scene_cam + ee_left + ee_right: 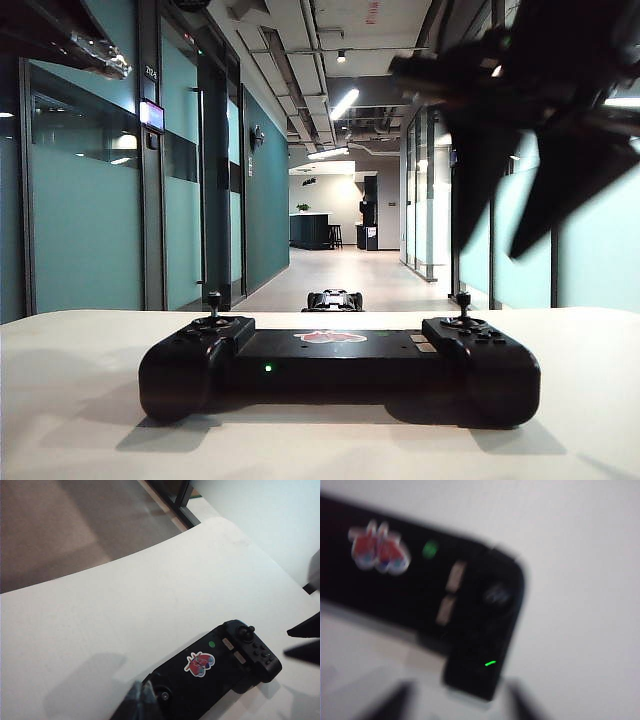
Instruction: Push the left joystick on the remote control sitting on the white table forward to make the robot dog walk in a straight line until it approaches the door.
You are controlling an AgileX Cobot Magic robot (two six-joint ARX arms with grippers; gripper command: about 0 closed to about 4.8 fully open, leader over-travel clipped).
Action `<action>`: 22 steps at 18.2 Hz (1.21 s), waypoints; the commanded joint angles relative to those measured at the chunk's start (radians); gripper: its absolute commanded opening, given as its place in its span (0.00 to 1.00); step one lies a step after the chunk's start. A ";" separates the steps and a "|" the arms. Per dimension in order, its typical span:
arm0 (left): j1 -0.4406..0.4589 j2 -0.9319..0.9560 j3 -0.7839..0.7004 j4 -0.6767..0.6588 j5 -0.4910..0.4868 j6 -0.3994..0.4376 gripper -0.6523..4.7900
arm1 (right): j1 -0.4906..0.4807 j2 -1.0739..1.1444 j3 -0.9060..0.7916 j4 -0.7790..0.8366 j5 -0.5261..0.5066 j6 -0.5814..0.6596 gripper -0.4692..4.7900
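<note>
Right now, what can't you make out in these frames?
- Right pincer: motion-blurred in the exterior view.
- Left pincer: cut off by the left wrist view's edge, opening unclear.
- Robot dog: small, partly hidden behind the white table.
- Remote control: right wrist view blurred.

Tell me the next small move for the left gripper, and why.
Probably keep the left gripper still while the right one goes down to the remote. Its fingertips look closed high above the table, not on the left joystick. The robot dog sits just past the table, facing down the corridor. The right gripper hangs open above the remote's other end.
</note>
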State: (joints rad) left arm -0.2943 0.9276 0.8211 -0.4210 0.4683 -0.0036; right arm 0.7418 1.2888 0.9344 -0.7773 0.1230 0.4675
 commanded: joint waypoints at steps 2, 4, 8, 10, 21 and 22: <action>-0.001 -0.002 0.005 0.007 0.011 0.004 0.11 | 0.003 0.082 0.006 -0.003 -0.059 0.005 0.91; -0.001 -0.002 0.005 0.008 0.037 0.004 0.11 | 0.002 0.109 0.006 0.001 -0.042 0.004 0.91; -0.001 -0.002 0.005 0.007 0.052 0.004 0.11 | -0.034 0.137 0.004 0.011 -0.034 0.004 0.84; -0.001 -0.002 0.005 0.007 0.052 0.004 0.11 | -0.048 0.146 0.003 0.027 -0.051 0.004 0.84; -0.001 -0.002 0.005 0.002 0.053 0.004 0.11 | -0.048 0.288 0.001 0.080 -0.074 0.003 0.83; -0.001 -0.002 0.005 -0.003 0.053 0.004 0.11 | -0.048 0.297 0.001 0.092 -0.074 0.003 0.83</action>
State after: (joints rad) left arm -0.2947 0.9276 0.8211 -0.4240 0.5129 -0.0032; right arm 0.6918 1.5841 0.9314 -0.7078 0.0490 0.4709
